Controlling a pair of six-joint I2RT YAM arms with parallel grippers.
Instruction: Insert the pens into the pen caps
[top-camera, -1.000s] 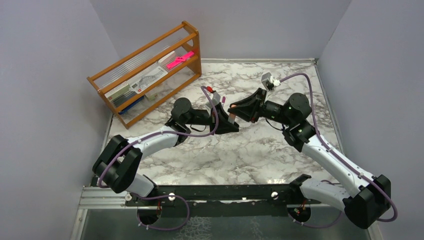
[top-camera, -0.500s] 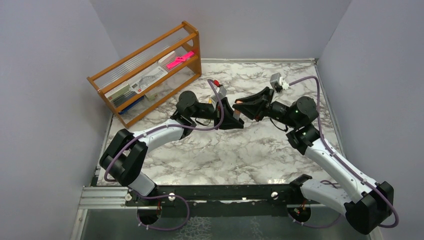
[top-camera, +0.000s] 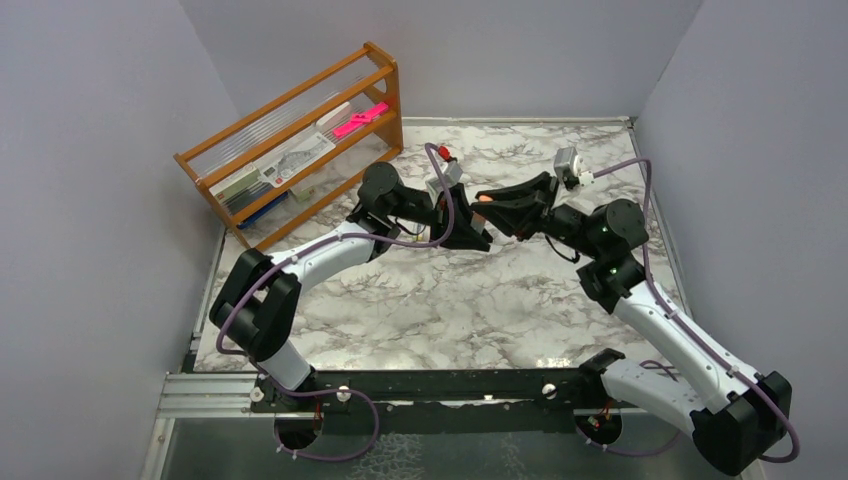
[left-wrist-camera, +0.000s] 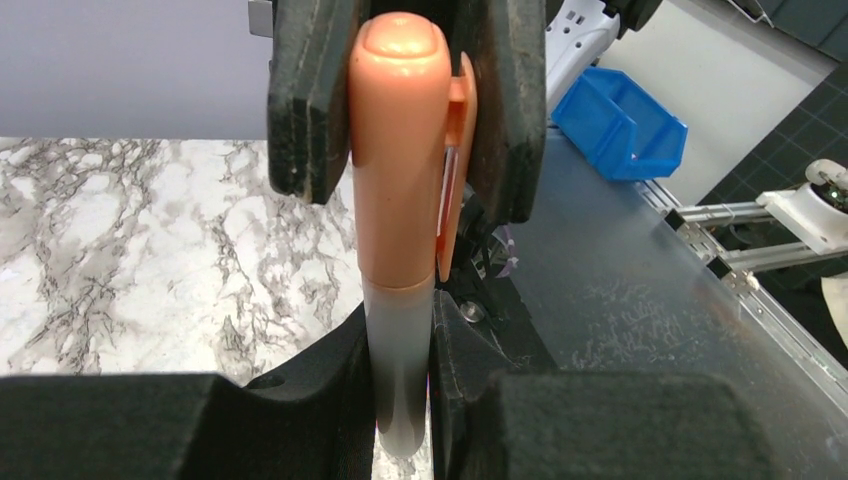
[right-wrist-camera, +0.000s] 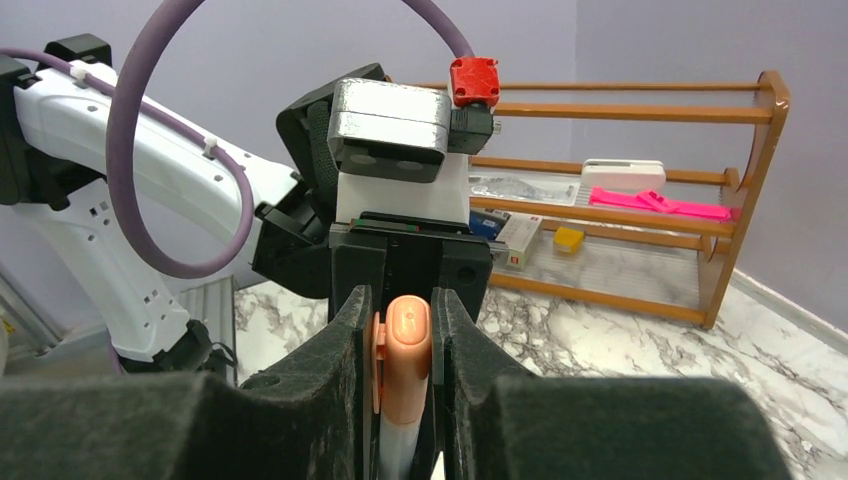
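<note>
Pen cap (left-wrist-camera: 398, 150) is sitting on the pen (left-wrist-camera: 398, 370), right pincer (right-wrist-camera: 400, 300) clamping it and left pincer (left-wrist-camera: 398, 345) gripping the barrel. A blue bin (left-wrist-camera: 620, 125) beyond the right pincer is showing in the left wrist view only. Marble table (top-camera: 450, 300) is lying beneath, walls (top-camera: 100, 200) surrounding.

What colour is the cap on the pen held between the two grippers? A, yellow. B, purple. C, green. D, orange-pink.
D: the cap sitting on the pale pen barrel is orange-pink in both wrist views.
</note>
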